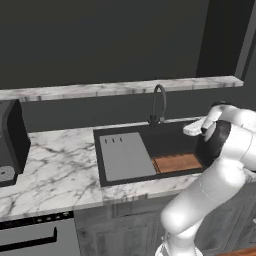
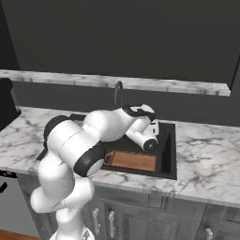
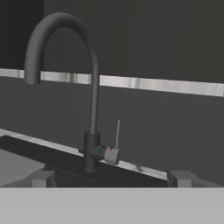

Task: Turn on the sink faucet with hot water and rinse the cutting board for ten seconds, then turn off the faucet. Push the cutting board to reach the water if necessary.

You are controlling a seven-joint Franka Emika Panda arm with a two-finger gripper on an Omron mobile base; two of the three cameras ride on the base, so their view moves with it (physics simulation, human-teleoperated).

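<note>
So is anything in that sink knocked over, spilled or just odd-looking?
Nothing stands out. The cutting board lies flat in the sink beside a grey slab, the faucet stands upright with no water running, and nothing is spilled on the marble counter.

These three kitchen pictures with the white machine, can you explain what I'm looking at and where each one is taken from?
The white machine is a robot arm standing in front of a simulated kitchen counter. Two pictures come from cameras behind it, one to its left and one to its right. The third comes from a camera on its hand, facing the sink faucet, a dark arched tap with a thin lever on its side. No water is running. In the black sink lie a brown cutting board and a larger grey slab. The gripper holds nothing; its jaws stand apart.
</note>
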